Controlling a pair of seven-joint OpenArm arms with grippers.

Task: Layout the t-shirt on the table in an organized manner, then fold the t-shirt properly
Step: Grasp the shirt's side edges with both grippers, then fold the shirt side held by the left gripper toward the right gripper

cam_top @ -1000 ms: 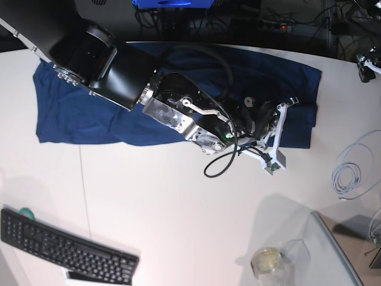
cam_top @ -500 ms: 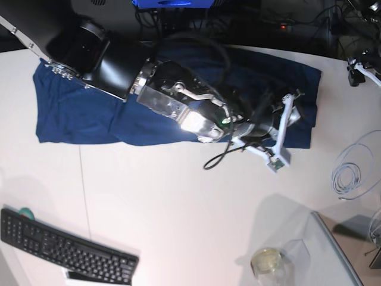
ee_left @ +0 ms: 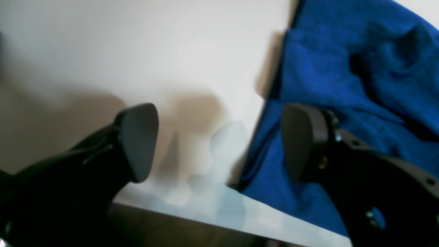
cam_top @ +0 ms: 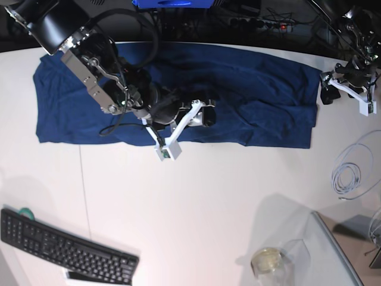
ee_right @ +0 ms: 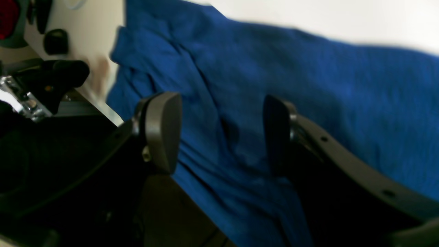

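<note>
The navy t-shirt (cam_top: 256, 89) lies as a long wrinkled band across the far side of the white table (cam_top: 208, 208). My right gripper (cam_top: 193, 116) hovers over the shirt's middle near its front edge. In the right wrist view the right gripper (ee_right: 219, 133) is open, with only the t-shirt (ee_right: 343, 85) lying below the gap. My left gripper (cam_top: 345, 83) is just off the shirt's right end. In the left wrist view the left gripper (ee_left: 219, 140) is open and empty, one finger over bare table (ee_left: 137, 44) and the other over the t-shirt (ee_left: 343, 68).
A black keyboard (cam_top: 65, 247) lies at the front left. A coil of white cable (cam_top: 351, 170) sits at the right edge. A glass jar (cam_top: 268, 260) and a grey glass-edged stand (cam_top: 342, 253) occupy the front right corner.
My right gripper has opened and drawn back leftward from the shirt's right end to its middle. My left gripper has come down toward the shirt's right edge.
</note>
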